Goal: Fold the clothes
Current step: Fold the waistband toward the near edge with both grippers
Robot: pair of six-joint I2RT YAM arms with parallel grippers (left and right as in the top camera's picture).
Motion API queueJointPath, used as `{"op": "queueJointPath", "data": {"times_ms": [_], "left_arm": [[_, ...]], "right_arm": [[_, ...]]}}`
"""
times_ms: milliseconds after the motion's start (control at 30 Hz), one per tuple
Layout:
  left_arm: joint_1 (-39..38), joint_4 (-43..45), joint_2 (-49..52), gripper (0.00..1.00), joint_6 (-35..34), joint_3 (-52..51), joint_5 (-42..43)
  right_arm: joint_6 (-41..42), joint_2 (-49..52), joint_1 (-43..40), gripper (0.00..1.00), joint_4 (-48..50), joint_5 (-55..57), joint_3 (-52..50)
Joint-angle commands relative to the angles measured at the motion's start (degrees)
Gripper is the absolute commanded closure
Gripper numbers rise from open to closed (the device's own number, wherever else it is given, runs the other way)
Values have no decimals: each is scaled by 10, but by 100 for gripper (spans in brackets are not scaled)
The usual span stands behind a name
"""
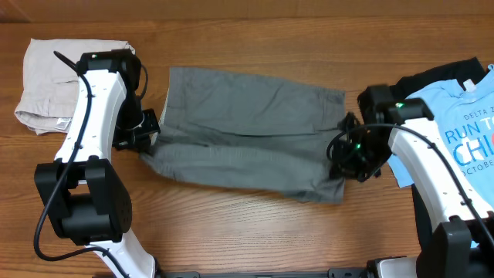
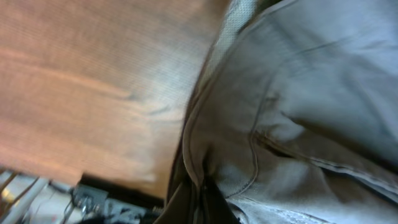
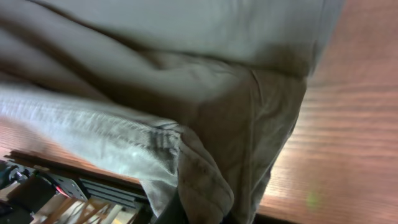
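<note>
T-shirt (image 1: 455,116), top line: I read "DELTA" in small dark print; what follows is too small for me.
T-shirt, line 2: "RUN T" in dark blue capitals, cut off by the picture's right edge.
T-shirt, line 3: "CHI" in bigger white capitals, cut off too.
T-shirt, line 4: "OCTOBE", small, cut off.

Grey shorts (image 3: 155,81) fill most of my picture. The cloth is wrinkly, with a stitched line running down the middle. It bunches into a thick fold at the bottom middle, where my jaws pinch it. The brown wooden table (image 3: 354,124) shows on the right side. At the bottom left is some dark blurry stuff (image 3: 37,186).
</note>
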Motion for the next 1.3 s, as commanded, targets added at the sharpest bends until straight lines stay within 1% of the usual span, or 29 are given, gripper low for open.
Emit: {"op": "queueJointPath", "data": {"times_ms": [0,200,300,433,500,533,600,667,700,733,767,833,867,900,933,967,1000,1033,1067,1100,1133,1167,1200,1233,1267], "left_arm": [[0,-16,-15,96,-33,-9,-46],[0,-49,-15,96,-33,-10,-63],[0,-58,-15,96,-40,-17,-63],[0,-54,-15,96,-41,-53,-67],[0,-43,-15,93,-41,-82,-68],[0,-37,-15,89,-41,-96,-68],[0,-34,-15,65,-40,-115,-68],[0,-39,-15,28,-29,-118,-59],[0,-42,-15,22,-25,-114,-54],[0,-49,-15,19,-19,-105,-47],[0,-56,-15,17,-17,-92,-46],[0,-75,-15,17,-17,-60,-45],[0,-82,-15,17,-13,-40,-45],[0,-82,-19,17,7,-16,-24],[0,-82,-20,17,17,-2,-12],[0,-82,-24,18,25,17,5],[-1,-82,-27,20,26,31,19],[-2,-81,-28,24,26,44,34],[-2,-77,-28,36,26,56,49],[-3,-72,-28,42,27,58,55],[-5,-54,-28,57,35,58,72],[-8,-38,-28,81,41,57,83],[-12,-21,-27,92,50,55,92],[-18,-5,-27,96,63,52,100],[-26,12,-27,96,71,48,102]], "right_arm": [[18,-13,0,96,-9,4,-39],[21,-26,2,96,-21,-51,-85],[56,-31,15,96,-19,-50,-112],[96,-31,50,96,-10,-50,-152],[118,-31,73,96,0,-49,-158],[129,-31,82,95,1,-47,-158],[143,-31,91,89,0,-48,-158],[142,-31,92,67,-18,-50,-146],[141,-31,92,65,-28,-49,-136],[138,-34,92,60,-40,-49,-116],[138,-38,92,55,-52,-47,-94],[138,-47,92,51,-77,-47,-48],[140,-52,92,50,-90,-41,-19],[144,-58,92,48,-108,-32,18],[148,-61,92,47,-121,-26,41],[154,-64,92,46,-145,-12,85],[155,-66,92,46,-159,-4,112],[156,-67,92,46,-175,3,143],[156,-67,92,47,-184,10,168],[155,-67,92,49,-185,12,172],[155,-67,92,54,-181,19,177],[159,-67,92,60,-175,30,175],[174,-66,92,66,-164,45,167],[184,-66,92,68,-155,53,159],[190,-66,92,71,-141,59,147]]}}
